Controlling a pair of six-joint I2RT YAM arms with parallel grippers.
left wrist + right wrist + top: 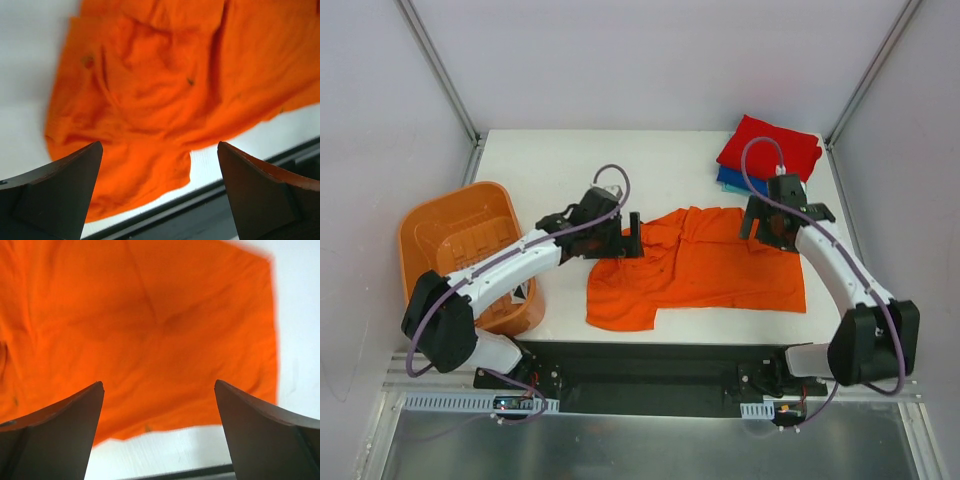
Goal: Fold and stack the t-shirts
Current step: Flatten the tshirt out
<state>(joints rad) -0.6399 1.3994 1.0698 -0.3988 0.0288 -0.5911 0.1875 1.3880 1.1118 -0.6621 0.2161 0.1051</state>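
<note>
Top view: the orange t-shirt (695, 265) lies spread and wrinkled mid-desk (550, 165), not yet folded. The folded red-over-blue stack (768, 150) is parked at the far right corner, the basket (460, 240) at the left edge. The left fingers (632, 238) and right fingers (753, 222) are posted at opposite far ends of the shirt, probably for a two-handed fold. Left wrist view: fingers spread wide, holding nothing, above rumpled cloth and a sleeve near the desk's front edge. Right wrist view: again wide apart and empty, above the smoother body near one corner.
</note>
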